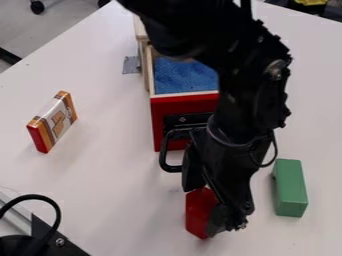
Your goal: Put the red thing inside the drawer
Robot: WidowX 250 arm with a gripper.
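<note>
I have my claw (203,206) clamped on the red block (198,215), low in the view at about half past five from its middle. The block sits between my fingers, its lower end showing past them, outside the drawer. My arm (250,75) comes down from twelve o'clock and covers part of what lies behind it.

At twelve o'clock is the drawer (184,107), pulled open, with a red front, a pale wooden rim and a blue lining (180,77). Its black handle (163,159) juts toward the red block, just beside my claw; whether the two touch, I cannot tell. A strip of grey tape (131,65) lies by the drawer's side, toward eleven o'clock.

At nine o'clock on the white tabletop (113,192), a small pack (53,121) with orange, brown and white bands and a red end rests at an angle. At four o'clock the green block (290,187) lies near my arm, apart from it. Between seven and eight, a black cable (53,205) loops above a metal rail (17,217).
</note>
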